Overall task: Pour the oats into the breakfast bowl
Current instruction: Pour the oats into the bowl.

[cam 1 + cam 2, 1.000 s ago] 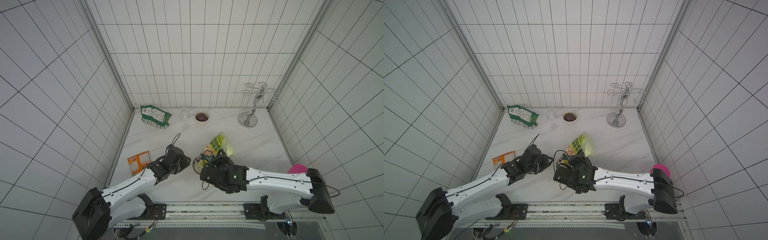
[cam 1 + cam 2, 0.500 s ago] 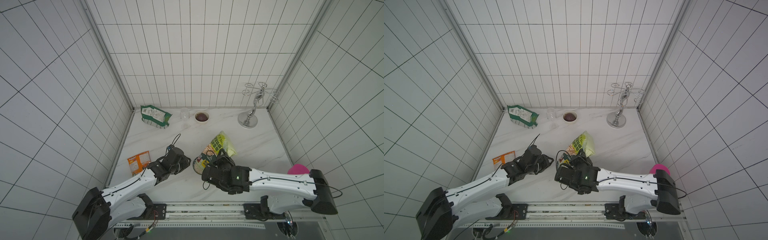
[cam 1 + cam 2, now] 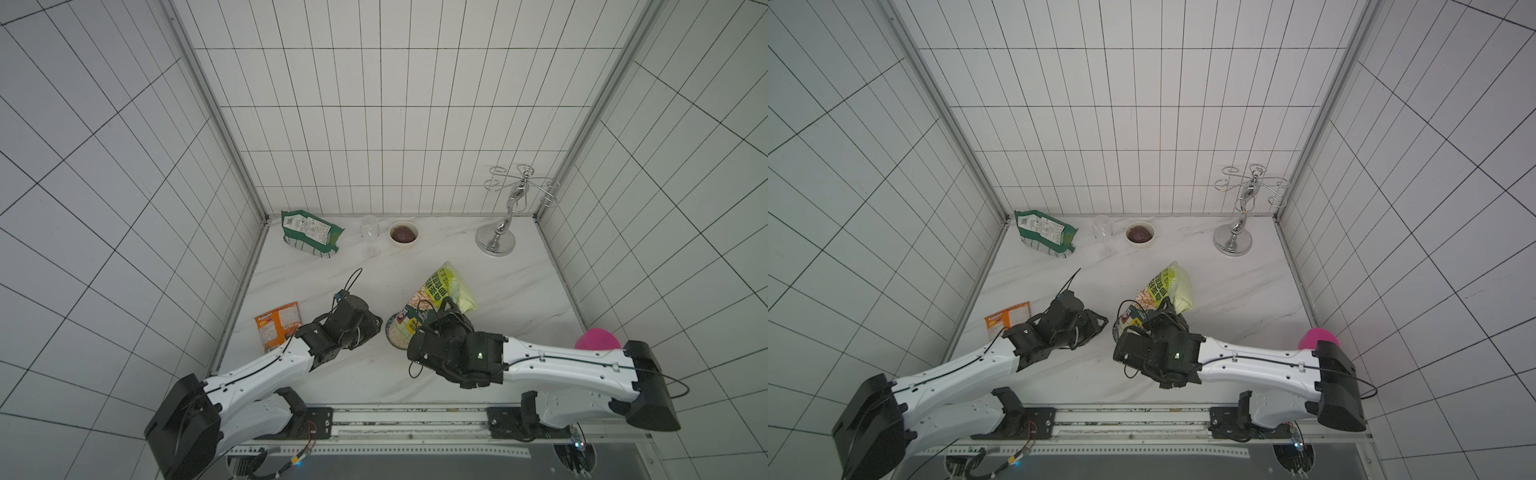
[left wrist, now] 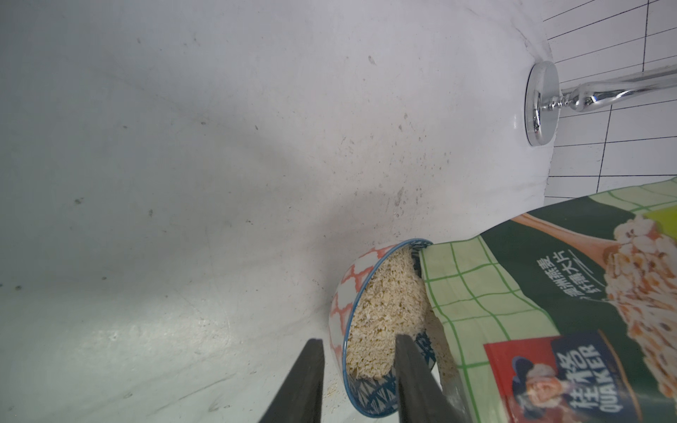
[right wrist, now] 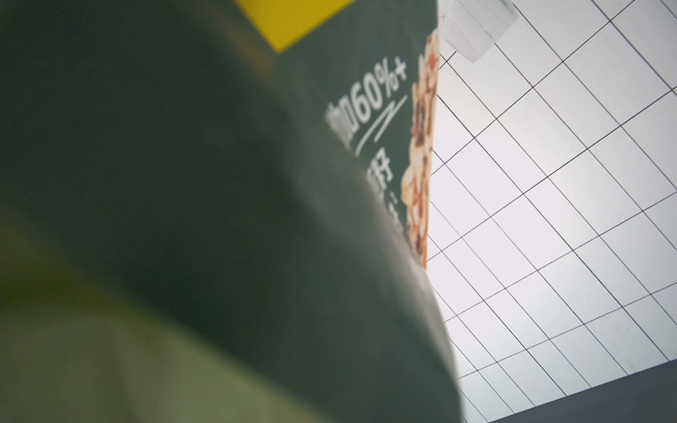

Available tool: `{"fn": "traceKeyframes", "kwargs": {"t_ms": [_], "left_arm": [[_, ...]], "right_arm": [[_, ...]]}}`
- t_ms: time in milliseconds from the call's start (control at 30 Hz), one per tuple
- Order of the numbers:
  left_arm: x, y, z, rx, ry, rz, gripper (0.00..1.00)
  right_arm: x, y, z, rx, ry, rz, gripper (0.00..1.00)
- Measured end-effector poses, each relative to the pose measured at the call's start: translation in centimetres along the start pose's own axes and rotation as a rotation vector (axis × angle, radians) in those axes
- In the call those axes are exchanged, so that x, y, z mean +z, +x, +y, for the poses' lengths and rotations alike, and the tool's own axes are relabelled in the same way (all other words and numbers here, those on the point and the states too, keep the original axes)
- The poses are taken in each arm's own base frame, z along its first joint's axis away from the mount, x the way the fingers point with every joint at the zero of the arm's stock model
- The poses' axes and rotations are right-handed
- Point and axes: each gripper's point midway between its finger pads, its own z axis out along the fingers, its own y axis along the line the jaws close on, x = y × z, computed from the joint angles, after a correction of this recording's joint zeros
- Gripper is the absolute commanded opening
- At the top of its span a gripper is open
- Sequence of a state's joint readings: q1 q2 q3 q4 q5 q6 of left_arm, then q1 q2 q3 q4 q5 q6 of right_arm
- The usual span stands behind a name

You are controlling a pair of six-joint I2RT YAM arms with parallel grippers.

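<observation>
Beige oats (image 4: 388, 300) fill the breakfast bowl (image 4: 342, 289); pouch (image 3: 446, 286) shifted slightly right in right pincer (image 3: 436, 318) (left pincer (image 4: 357, 338) straddles rim, grip unclear): nearly done.

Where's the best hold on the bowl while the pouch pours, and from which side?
Pinch the bowl wall at its rim, one finger inside, one outside, coming from the robot's left. The pouch mouth covers the rim on the right, and the round bowl looks too wide to span. The left gripper straddles that free rim.
</observation>
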State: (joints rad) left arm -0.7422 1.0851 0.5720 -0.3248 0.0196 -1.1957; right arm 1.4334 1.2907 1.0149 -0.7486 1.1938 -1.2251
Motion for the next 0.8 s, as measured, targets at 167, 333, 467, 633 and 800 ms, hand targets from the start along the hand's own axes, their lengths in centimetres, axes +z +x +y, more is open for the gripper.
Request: {"fn": "traceKeyframes", "kwargs": {"t_ms": [167, 333, 467, 633, 800], "left_arm": [[0.00, 0.06, -0.05, 0.001, 0.002, 0.001, 0.35], [0.00, 0.04, -0.04, 0.001, 0.001, -0.001, 0.35], [0.00, 0.02, -0.06, 0.001, 0.001, -0.002, 0.35], [0.06, 0.00, -0.13, 0.001, 0.004, -0.003, 0.35], [0.06, -0.08, -0.11, 0.001, 0.003, -0.007, 0.35]], "right_arm": [[0.16, -0.01, -0.02, 0.010, 0.000, -0.001, 0.00], [0.20, 0.08, -0.04, 0.008, 0.001, 0.001, 0.00], [0.18, -0.03, -0.11, 0.008, 0.004, -0.008, 0.00], [0.27, -0.15, -0.13, 0.006, 0.002, -0.017, 0.00], [0.30, -0.19, 0.05, 0.011, -0.005, -0.020, 0.00]]}}
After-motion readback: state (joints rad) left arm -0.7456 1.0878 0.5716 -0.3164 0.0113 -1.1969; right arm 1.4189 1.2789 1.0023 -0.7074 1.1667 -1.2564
